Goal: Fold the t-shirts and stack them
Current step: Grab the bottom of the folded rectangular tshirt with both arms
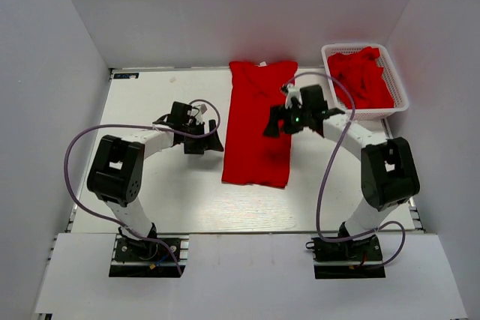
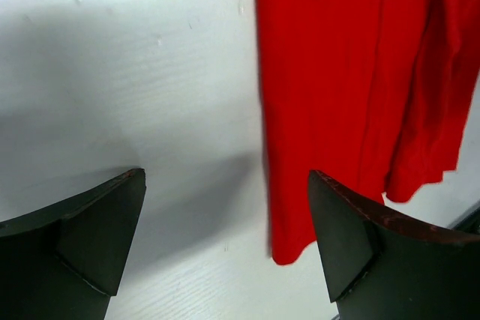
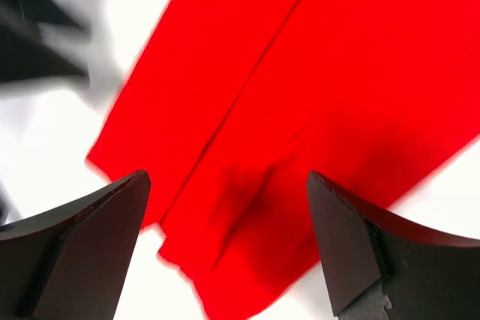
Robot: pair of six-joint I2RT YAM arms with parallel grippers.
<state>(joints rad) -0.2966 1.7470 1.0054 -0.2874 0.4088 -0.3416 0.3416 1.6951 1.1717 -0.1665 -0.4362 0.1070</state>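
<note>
One red t-shirt (image 1: 255,129) lies flat on the white table (image 1: 157,103), folded lengthwise into a long strip with its collar at the far end. My left gripper (image 1: 214,140) is open just left of the strip's left edge, holding nothing. In the left wrist view the t-shirt (image 2: 352,80) runs past the right finger, and bare table shows between the jaws of the left gripper (image 2: 225,237). My right gripper (image 1: 277,116) hovers open over the strip's right side. In the right wrist view its open jaws (image 3: 225,237) frame the t-shirt (image 3: 315,88) near a corner of the cloth.
A white mesh basket (image 1: 337,46) stands at the back right, holding more crumpled red t-shirts (image 1: 361,76). White walls close in the table at the back and both sides. The left arm shows blurred at the top left of the right wrist view (image 3: 37,43).
</note>
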